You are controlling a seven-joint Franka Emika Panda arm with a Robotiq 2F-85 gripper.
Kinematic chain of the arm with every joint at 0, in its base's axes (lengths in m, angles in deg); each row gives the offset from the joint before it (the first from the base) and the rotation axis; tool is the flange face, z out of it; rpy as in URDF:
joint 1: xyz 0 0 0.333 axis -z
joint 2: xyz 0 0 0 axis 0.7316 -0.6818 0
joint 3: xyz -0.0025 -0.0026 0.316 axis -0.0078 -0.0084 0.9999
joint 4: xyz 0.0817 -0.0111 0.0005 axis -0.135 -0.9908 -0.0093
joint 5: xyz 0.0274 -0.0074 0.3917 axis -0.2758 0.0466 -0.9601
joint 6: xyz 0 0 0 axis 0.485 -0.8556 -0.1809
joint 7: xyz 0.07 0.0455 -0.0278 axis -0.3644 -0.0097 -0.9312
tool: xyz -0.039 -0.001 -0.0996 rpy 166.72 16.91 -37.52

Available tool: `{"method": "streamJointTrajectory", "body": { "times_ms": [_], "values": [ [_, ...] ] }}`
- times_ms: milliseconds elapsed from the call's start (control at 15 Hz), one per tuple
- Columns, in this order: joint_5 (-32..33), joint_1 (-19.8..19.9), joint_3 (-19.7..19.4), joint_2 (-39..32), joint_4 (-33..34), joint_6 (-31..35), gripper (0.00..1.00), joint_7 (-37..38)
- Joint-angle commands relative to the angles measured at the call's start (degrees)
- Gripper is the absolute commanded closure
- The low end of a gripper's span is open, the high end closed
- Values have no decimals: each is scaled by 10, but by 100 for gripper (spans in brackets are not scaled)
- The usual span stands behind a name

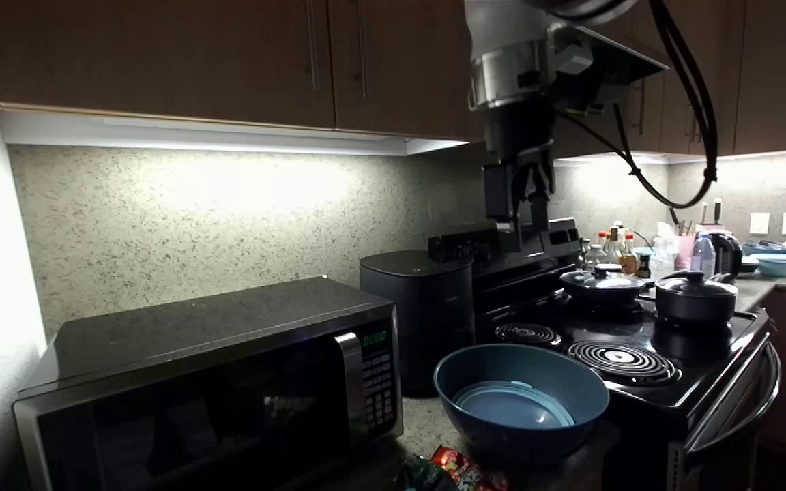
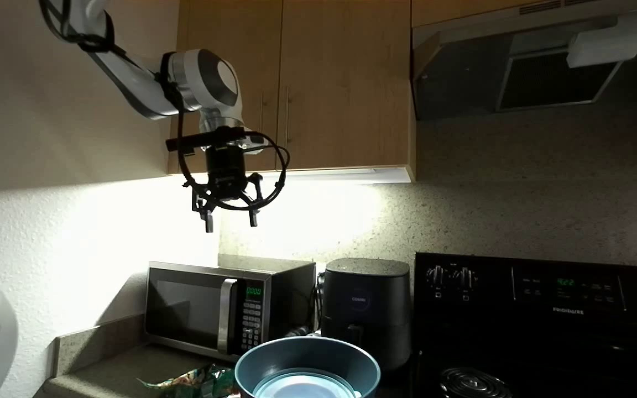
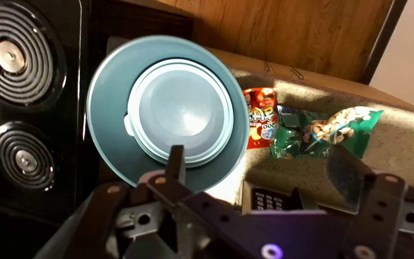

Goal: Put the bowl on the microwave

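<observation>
The speckled surface (image 2: 116,375) carries the microwave (image 2: 224,309), an air fryer (image 2: 365,318) just beside it, a red snack bag (image 3: 261,117), a green nut-printed bag (image 3: 340,131) and, its base hidden, probably the blue bowl (image 1: 529,440).

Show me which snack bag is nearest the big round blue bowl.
The shiny red snack bag, beside the bowl; the green nut-printed bag lies farther off.
</observation>
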Motion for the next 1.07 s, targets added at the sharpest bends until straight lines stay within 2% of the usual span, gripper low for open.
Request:
{"method": "streamJointTrajectory", "body": {
  "times_ms": [0, 267, 333, 800, 1000],
  "values": [
    [-1, 22, -28, 16, -57, 1, 0, 59],
    [-13, 51, -55, 38, -133, 28, 0, 134],
    [-2, 41, -51, 9, -89, 8, 0, 97],
    [-2, 42, -51, 9, -91, 10, 0, 99],
    [-9, 48, -66, -36, -85, 20, 0, 79]
  ]
}}
